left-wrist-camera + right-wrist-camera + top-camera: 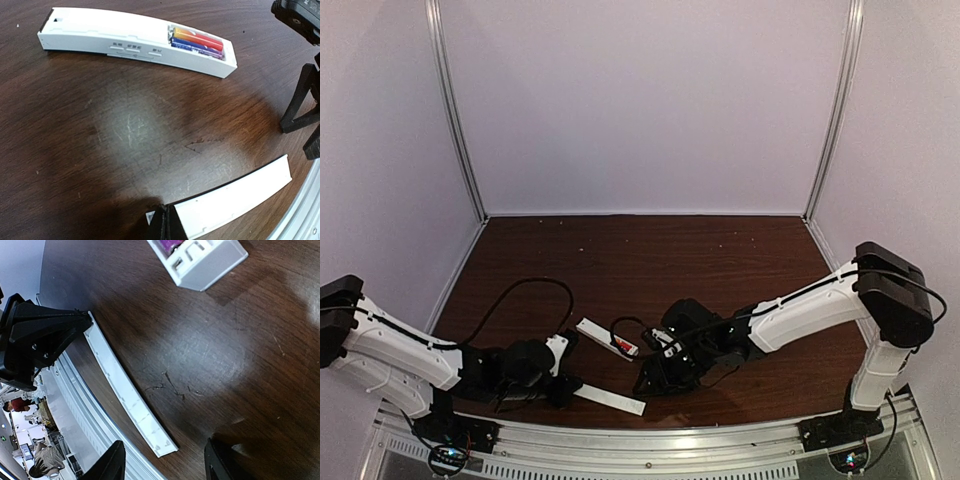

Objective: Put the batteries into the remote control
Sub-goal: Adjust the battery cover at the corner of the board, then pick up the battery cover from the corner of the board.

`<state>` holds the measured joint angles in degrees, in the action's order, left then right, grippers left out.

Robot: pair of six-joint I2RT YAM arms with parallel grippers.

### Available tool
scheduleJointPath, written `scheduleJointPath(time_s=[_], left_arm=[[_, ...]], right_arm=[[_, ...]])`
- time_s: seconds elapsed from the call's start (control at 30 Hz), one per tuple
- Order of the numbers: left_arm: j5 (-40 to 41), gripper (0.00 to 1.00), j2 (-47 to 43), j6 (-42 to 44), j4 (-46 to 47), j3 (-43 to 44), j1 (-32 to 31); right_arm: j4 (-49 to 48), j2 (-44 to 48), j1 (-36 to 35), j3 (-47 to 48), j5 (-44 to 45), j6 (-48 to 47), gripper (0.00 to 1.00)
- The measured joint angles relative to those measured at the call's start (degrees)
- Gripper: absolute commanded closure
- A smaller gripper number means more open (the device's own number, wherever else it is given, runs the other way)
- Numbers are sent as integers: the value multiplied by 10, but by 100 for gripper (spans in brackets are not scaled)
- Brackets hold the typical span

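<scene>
The white remote control (125, 35) lies on the dark wooden table with its slot facing up. The red-orange battery (197, 37) and the blue-purple battery (192, 48) lie side by side in the slot. In the top view the remote (600, 333) sits between the two grippers. My left gripper (167, 225) is shut on one end of the flat white cover strip (235, 197) near the table's front edge. My right gripper (165, 465) is open and empty, low over the table near the strip's other end (160, 442). One end of the remote (200, 262) shows in the right wrist view.
The metal rail (650, 440) runs along the table's front edge just in front of the cover strip (612, 401). A black cable (520, 290) loops over the table on the left. White walls enclose the back and sides.
</scene>
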<state>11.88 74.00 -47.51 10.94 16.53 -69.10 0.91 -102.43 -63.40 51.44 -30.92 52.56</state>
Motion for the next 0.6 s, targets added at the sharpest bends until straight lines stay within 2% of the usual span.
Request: scheduleJointPath(time_s=[0.2,0.37,0.43,0.53,0.6], left_arm=[[9,99,-12,-10,-41,9,0],[52,76,-41,-16,-91,17,0],[67,70,-52,-9,-98,25,0],[90,53,-85,16,-109,52,3],[95,48,-110,43,-111,72,9]], right_arm=[[1,0,4,1,0,1,43],[25,0,5,12,-1,-19,43],[42,0,5,20,0,-35,42],[76,-1,8,39,0,-65,42],[97,-1,11,57,0,-89,42]])
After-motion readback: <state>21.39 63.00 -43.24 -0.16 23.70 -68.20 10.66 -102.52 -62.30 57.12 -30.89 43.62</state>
